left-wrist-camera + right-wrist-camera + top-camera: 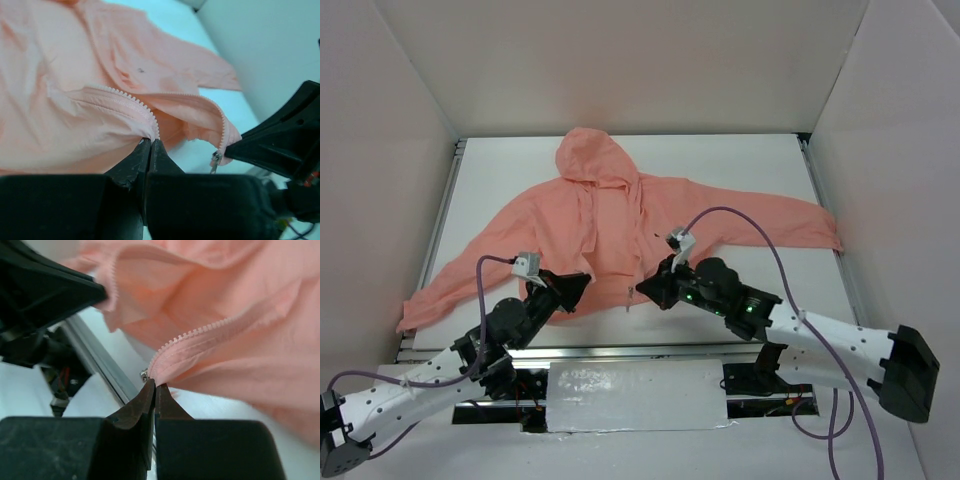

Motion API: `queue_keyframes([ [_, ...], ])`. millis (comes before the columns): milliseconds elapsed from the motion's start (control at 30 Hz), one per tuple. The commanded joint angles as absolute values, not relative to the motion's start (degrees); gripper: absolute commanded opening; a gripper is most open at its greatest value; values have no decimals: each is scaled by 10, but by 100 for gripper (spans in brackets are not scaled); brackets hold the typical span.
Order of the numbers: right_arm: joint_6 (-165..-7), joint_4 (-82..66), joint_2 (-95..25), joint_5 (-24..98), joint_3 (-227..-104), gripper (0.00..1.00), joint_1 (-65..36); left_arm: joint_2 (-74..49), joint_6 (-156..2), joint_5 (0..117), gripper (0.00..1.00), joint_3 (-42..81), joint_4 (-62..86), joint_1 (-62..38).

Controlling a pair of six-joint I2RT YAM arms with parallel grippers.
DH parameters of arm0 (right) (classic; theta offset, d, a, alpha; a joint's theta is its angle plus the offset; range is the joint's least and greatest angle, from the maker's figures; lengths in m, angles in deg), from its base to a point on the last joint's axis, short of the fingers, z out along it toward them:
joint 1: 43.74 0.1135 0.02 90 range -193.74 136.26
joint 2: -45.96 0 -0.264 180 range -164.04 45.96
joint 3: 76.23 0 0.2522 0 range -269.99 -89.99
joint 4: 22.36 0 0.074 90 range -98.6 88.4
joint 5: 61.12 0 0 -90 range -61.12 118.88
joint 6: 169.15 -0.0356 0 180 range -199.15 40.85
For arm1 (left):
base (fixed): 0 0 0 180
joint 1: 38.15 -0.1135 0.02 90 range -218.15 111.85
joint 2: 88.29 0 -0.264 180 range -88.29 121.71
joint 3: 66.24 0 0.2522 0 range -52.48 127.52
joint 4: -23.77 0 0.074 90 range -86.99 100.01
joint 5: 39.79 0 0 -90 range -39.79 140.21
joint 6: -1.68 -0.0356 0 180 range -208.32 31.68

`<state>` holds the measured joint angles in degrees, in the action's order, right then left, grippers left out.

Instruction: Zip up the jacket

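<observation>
Salmon-pink soft fabric hooded jacket (620,215) lies unzipped; left gripper (584,284) and right gripper (643,292) each pinch its bottom front edge; joining and zipping remain.

No text is legible (the dark mark (140,70) on the jacket (55,100) is too small).

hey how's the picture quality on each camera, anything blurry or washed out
Top external: soft even light, jacket sharp. Left wrist: zipper teeth crisp, fingers dark and soft-edged, table tinted bluish. Right wrist: teeth crisp, far fabric blurred.
</observation>
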<state>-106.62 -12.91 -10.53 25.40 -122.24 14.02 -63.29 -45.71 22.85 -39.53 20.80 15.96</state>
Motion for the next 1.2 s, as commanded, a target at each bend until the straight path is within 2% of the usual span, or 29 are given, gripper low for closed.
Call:
queue_keyframes([
  [0,-983,-308,-29,431,-1173,0,103,-655,-503,302,0,-420,335,156],
  [133,-971,-278,-39,391,-1179,0,102,-635,-498,346,0,-432,372,155],
  [233,-992,-356,-44,411,-1145,0,102,-612,-498,387,0,-436,416,155],
  [400,-1027,-374,-77,410,-1155,0,97,-598,-503,426,0,-433,456,154],
  [733,-1154,-496,-98,440,-1104,0,80,-627,-489,406,0,-463,480,154],
  [1167,-1176,-505,-136,478,-1121,0,79,-624,-483,390,0,-475,512,153],
])
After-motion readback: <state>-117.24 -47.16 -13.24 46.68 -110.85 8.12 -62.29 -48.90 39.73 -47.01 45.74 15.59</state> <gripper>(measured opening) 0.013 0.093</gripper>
